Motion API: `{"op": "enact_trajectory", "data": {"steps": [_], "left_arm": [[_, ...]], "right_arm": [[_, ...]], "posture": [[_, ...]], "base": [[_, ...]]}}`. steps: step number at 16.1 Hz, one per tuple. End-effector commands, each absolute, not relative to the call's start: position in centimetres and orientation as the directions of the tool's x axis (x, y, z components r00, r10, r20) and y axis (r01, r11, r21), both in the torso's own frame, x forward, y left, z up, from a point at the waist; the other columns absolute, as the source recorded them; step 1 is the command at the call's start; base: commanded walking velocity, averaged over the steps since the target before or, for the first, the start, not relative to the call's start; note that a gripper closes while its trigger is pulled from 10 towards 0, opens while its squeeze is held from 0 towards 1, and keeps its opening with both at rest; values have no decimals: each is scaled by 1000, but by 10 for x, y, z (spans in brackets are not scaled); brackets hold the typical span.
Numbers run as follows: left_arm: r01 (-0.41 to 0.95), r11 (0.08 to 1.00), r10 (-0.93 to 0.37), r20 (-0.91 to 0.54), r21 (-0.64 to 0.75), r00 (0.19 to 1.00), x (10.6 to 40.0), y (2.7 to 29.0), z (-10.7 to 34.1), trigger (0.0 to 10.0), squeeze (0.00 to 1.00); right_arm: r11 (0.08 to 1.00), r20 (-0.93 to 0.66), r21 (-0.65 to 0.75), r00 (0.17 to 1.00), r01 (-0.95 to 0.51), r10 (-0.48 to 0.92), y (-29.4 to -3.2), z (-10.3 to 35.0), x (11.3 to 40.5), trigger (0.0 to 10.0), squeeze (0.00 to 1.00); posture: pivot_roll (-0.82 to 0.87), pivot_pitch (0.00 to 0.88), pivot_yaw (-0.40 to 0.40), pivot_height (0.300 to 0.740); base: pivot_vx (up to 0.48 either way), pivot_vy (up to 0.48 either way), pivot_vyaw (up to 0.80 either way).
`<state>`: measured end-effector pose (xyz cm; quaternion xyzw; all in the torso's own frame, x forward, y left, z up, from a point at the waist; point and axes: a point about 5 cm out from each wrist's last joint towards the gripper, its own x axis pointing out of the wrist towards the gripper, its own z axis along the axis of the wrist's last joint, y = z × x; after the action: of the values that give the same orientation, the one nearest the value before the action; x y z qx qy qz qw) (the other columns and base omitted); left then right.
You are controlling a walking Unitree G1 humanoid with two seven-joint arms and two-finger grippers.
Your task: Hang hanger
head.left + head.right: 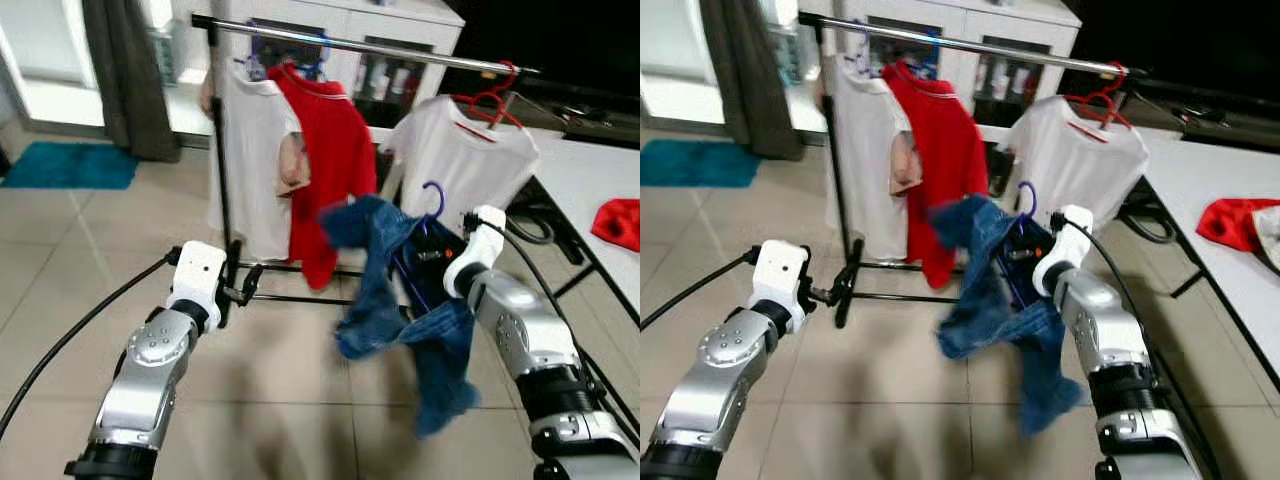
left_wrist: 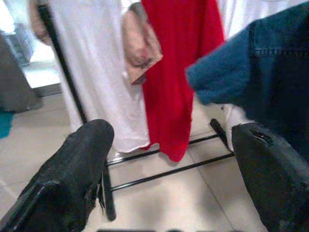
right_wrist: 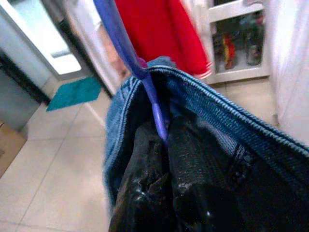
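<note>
At the lower left of the left eye view, the left gripper (image 1: pixel 250 283) is hovering with its 2 fingers (image 2: pixel 72 169) spread apart and nothing between them, pointing toward the black base of the clothes rack (image 1: pixel 222 170). Just right of that upright, a white shirt (image 1: pixel 255 150) and a red shirt (image 1: pixel 335 160) are hanging from the silver rail (image 1: pixel 400 50) across the upper part of the frame. Right of centre, the purple hanger (image 1: pixel 432 200) is sitting below the rail, its hook pointing up and a blue denim garment (image 1: pixel 400 300) drooping from it toward the tiled floor (image 1: pixel 90 240). The right gripper (image 1: pixel 430 258) is clenching the hanger's neck between its closed fingers (image 3: pixel 188 159), as the right wrist view is showing. Further right, a 2nd white shirt (image 1: pixel 465 155) on a red hanger (image 1: pixel 490 100) is occupying the rail's far end, and a red cloth (image 1: pixel 618 220) is lying on the white table (image 1: pixel 590 170) at the right edge.

The likely risk: the heavy denim is hanging unevenly, so it could slide off or twist the hanger in the grasp during the lift. The hook could also miss the rail or snag one of the neighbouring shirts in the narrow gap between them
</note>
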<state>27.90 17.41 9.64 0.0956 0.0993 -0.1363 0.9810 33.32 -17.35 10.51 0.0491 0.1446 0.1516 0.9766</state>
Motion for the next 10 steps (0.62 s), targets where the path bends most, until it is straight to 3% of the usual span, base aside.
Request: {"op": "enact_trajectory", "data": {"steps": [1, 3, 5, 10], "left_arm": [[313, 937, -279, -203, 158, 939, 281, 162, 101, 10000, 0], [313, 936, -284, -180, 161, 942, 284, 161, 106, 10000, 0], [332, 928, -306, -164, 169, 938, 286, 158, 111, 10000, 0], [391, 899, -370, -134, 196, 919, 293, 150, 125, 10000, 0]], "right_arm": [[965, -247, 147, 937, -215, 247, -187, 110, 336, 10000, 0], [972, -242, 200, 955, -127, 174, -192, 107, 334, 10000, 0], [975, -245, 195, 957, -108, 155, -193, 105, 331, 10000, 0], [978, -227, 198, 968, -61, 106, -195, 102, 324, 10000, 0]], "posture": [[-6, 0, -126, 740], [2, 0, -124, 740], [3, 0, -109, 740], [0, 0, -60, 740]], "base": [[345, 0, 0], [347, 0, 0], [347, 0, -691], [346, 0, 0]]}}
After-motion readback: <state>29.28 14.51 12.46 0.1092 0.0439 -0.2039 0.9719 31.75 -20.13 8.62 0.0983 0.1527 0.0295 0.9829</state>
